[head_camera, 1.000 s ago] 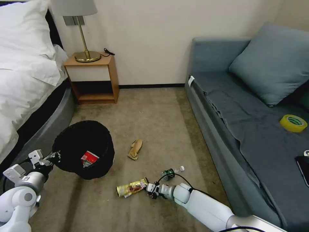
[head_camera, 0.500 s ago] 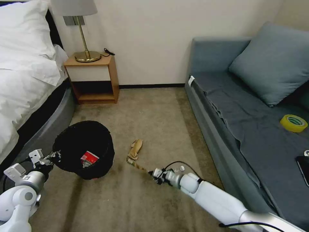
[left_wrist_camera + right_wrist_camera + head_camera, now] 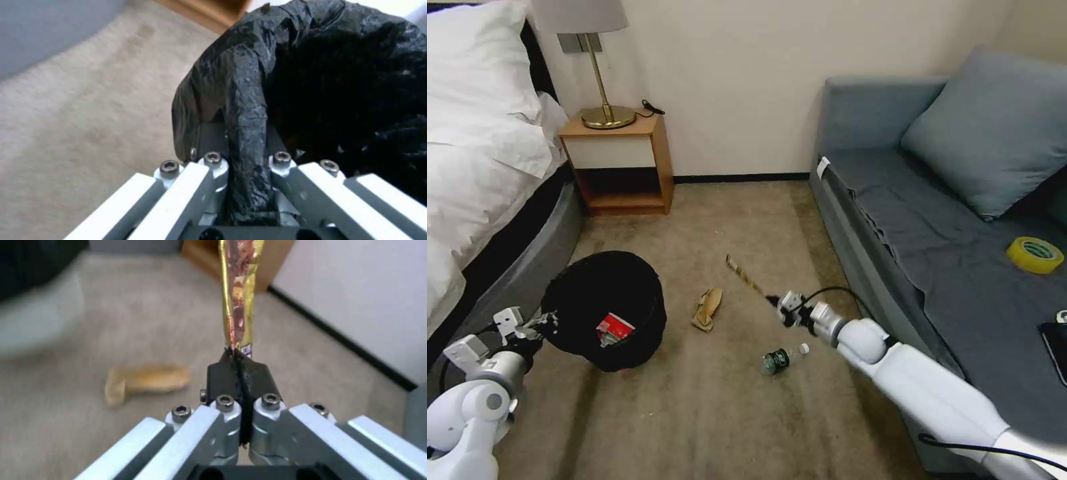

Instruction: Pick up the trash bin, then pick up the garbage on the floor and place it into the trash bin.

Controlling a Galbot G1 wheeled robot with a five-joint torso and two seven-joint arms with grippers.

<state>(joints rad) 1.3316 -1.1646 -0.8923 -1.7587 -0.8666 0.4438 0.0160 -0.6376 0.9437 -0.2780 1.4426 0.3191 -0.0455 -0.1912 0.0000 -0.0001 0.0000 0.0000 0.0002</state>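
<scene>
Since a second ago our right gripper (image 3: pixel 778 308) has risen from the carpet with the snack wrapper (image 3: pixel 744 273) and swung away from the robot, toward the sofa side, so the green bottle (image 3: pixel 778 360) it had hovered beside now lies on the floor below and nearer the robot than the pincer. We judge the step in hand to be carrying this second piece of garbage to the trash bin (image 3: pixel 606 309); the next move calls for a sweep across to the robot's left until the wrapper hangs over the bin's mouth, and only then a release. Our pincer is clenched tight on one end of the wrapper, its dark pads (image 3: pixel 253 376) pressed together with no gap, and the yellow-brown strip (image 3: pixel 238 293) stands out stiffly beyond them. Just past the pincer toward the bin, the crumpled tan paper (image 3: pixel 707 309) rests on the carpet, untouched. Farther that way the bin is tilted, and a red-and-white wrapper (image 3: pixel 613 329) already lies inside it. Our left gripper (image 3: pixel 540 324) holds the bin by the rim, its fingers (image 3: pixel 209 173) closed on a fold of the black liner (image 3: pixel 249 133). Well apart, on the sofa behind the right arm, sits a yellow tape roll (image 3: pixel 1034 255).
</scene>
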